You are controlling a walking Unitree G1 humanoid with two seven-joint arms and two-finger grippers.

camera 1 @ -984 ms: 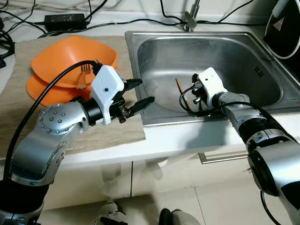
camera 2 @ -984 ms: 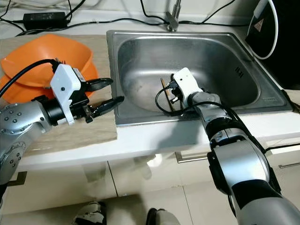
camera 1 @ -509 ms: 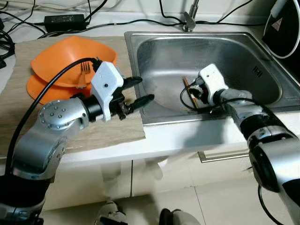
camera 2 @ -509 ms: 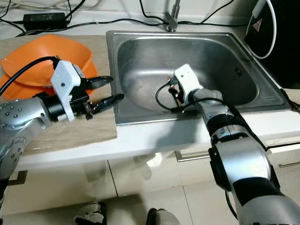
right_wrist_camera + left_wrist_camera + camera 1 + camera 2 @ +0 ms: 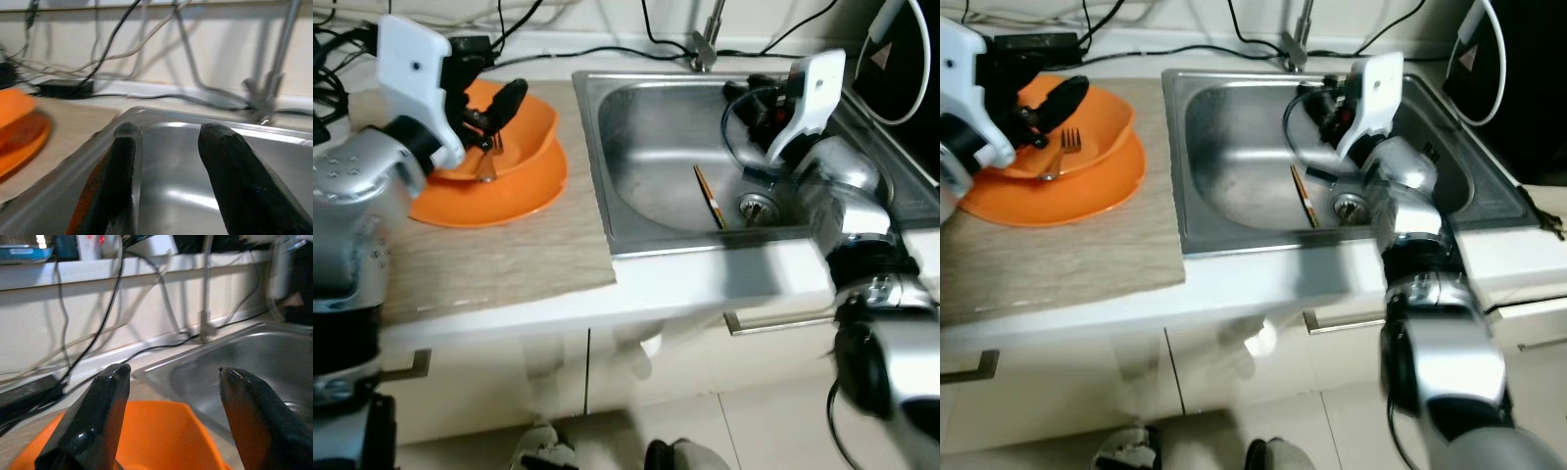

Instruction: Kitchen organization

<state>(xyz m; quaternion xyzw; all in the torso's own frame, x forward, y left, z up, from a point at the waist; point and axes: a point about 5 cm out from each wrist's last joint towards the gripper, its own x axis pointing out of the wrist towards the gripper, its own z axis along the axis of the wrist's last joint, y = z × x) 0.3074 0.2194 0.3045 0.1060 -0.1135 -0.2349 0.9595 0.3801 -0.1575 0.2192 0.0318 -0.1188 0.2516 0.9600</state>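
Right now I have the left gripper [image 5: 494, 103] raised over the orange bowl [image 5: 524, 122], its two black fingers [image 5: 93, 416] spread wide apart with nothing between them (the wrist camera looks straight through the gap to the bowl's rim and the sink corner beyond). It touches nothing that I can see. Just below it a fork [image 5: 1056, 157] lies inside the bowl, tines pointing away from me, and the bowl sits nested on a wider orange plate [image 5: 1087, 196] on the wood-grain bench [image 5: 499, 255], to the left of the sink.

My right gripper [image 5: 754, 98] is lifted above the back of the steel sink [image 5: 1234, 211], near the tap side. Its fingers [image 5: 230, 196] are also parted, a clear gap between them, and they hold nothing; through that gap I see the sink's bright floor and rim. A looping black cable hangs around that wrist.

Down in the basin a pair of chopsticks lies flat on the bottom, just beside the drain [image 5: 756, 207] and well apart from either gripper. Behind the sink stands the tap [image 5: 1298, 39], with black cords trailing along the back of the bench and a power brick [image 5: 1033, 41] near the bowl.
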